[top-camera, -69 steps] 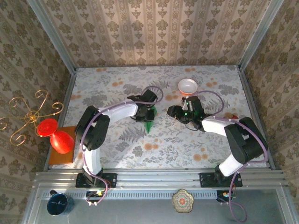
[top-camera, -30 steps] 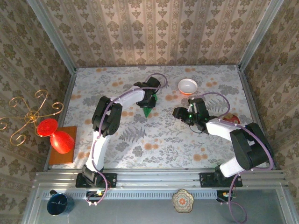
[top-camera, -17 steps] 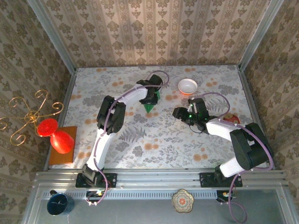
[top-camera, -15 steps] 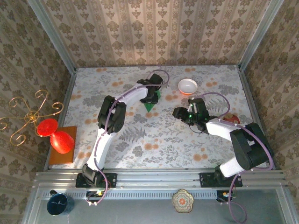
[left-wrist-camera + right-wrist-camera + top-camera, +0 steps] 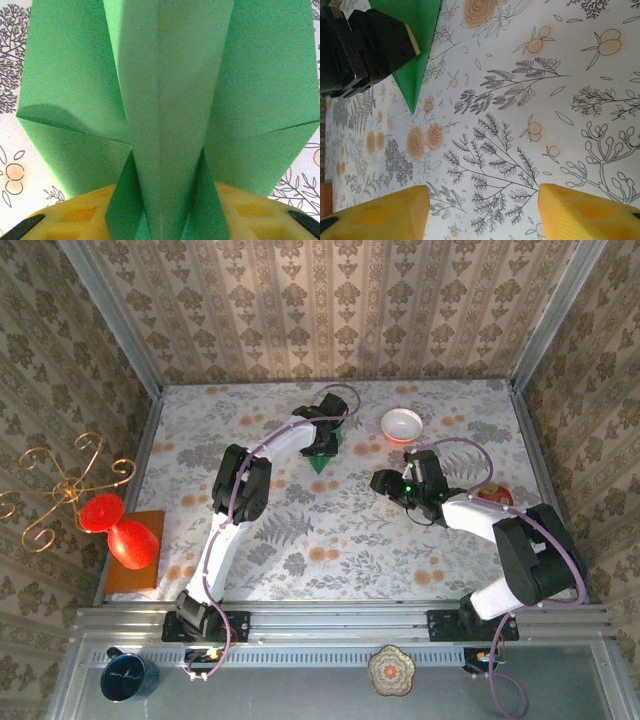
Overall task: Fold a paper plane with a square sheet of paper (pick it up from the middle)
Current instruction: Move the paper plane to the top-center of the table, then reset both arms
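Here, at upper centre of the overhead frame, the left gripper (image 5: 324, 438) covers the tail of the green paper plane (image 5: 321, 462), likely setting it down; whether its fingers pinch the fold is unclear. The right gripper (image 5: 380, 481) waits to the right, fingers spread, empty.

The paper plane (image 5: 320, 464) sits at the left claw (image 5: 323, 447), left of the bowl (image 5: 402, 424).

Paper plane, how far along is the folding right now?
Done: the paper plane is a creased dart with both wings folded. In hand: the left gripper is at its tail; whether it grips, I cannot tell. The right gripper is open and empty. Left: probably just letting go on the table.
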